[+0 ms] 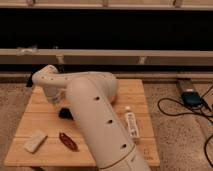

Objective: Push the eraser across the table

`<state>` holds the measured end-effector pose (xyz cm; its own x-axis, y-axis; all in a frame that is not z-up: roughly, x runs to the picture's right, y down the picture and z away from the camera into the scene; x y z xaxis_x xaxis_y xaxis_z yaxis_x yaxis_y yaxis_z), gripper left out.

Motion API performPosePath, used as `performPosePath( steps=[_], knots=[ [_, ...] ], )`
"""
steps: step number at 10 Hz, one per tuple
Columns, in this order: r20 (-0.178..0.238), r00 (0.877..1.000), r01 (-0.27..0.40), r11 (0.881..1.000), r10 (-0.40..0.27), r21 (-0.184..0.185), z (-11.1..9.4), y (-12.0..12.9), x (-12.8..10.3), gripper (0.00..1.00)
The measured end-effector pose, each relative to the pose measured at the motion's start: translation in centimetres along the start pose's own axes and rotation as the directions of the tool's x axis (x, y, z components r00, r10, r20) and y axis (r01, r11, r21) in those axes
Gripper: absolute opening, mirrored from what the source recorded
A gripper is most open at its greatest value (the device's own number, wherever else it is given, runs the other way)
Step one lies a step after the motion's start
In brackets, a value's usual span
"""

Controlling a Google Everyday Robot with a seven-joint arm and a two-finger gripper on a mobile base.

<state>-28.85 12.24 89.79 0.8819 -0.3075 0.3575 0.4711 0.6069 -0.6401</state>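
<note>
The eraser (65, 114) is a small flat black block on the left-middle of the light wooden slatted table (35, 117). It is partly hidden by my big white arm, which crosses the table from the bottom right up to the far left. The arm bends down at the far left, and my gripper (56, 101) hangs just above and behind the eraser, close to it. I cannot tell if it touches the eraser.
A whitish rectangular block (35, 141) and a dark red oblong object (68, 142) lie near the front left edge. A white bottle-like object (131, 125) lies at the right of the arm. A dark device (190, 98) with cables is on the floor at the right.
</note>
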Motion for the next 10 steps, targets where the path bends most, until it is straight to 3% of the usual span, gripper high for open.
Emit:
performPosePath(
  steps=[5,10],
  knots=[
    [0.010,0.996,-0.089,0.995,0.089,-0.040,0.8,1.7,3.6,0.00],
    [0.009,0.984,-0.180,0.982,0.180,-0.062,1.3,4.7,8.0,0.00]
  ],
)
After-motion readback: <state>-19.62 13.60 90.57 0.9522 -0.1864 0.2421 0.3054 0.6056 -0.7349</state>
